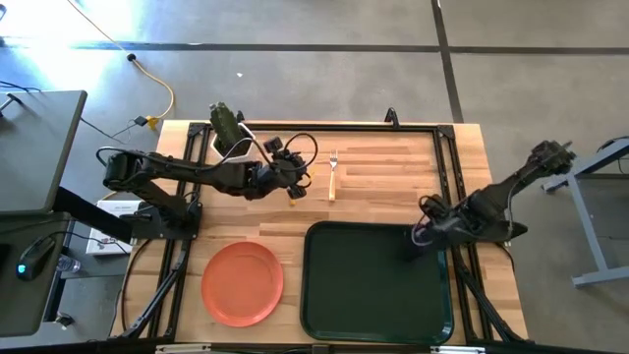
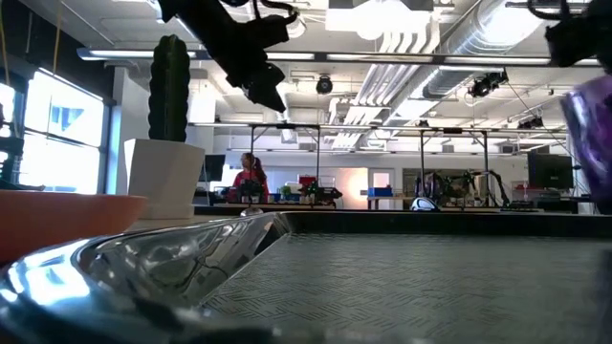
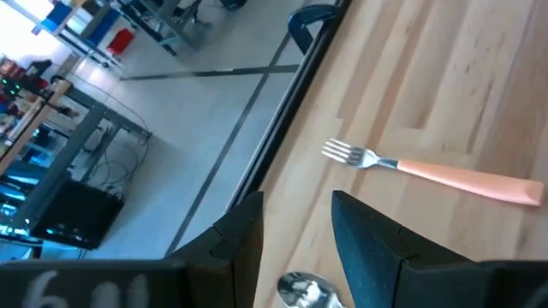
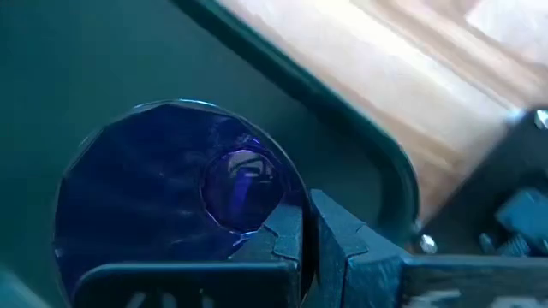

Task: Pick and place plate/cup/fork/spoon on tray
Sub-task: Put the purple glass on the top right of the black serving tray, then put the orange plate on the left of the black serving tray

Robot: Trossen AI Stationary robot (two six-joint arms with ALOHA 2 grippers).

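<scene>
wood table (image 1: 383, 187) | left pincer (image 1: 293, 187) open over spoon (image 3: 301, 291) | right pincer (image 1: 421, 241) gripping cup (image 4: 171, 184) rim

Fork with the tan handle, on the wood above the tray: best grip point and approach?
Grip the small silver-tined fork mid-handle, coming straight down with the jaws across its width. It lies flat and alone on the table, handle pointing toward the dark green rectangular tray, with bare wood either side.

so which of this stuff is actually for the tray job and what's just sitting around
For the job: tray, plate, cup gripped by the right pincer over the tray, fork, spoon under the left pincer.

Lying about: potted cactus, cables on the floor.
</scene>
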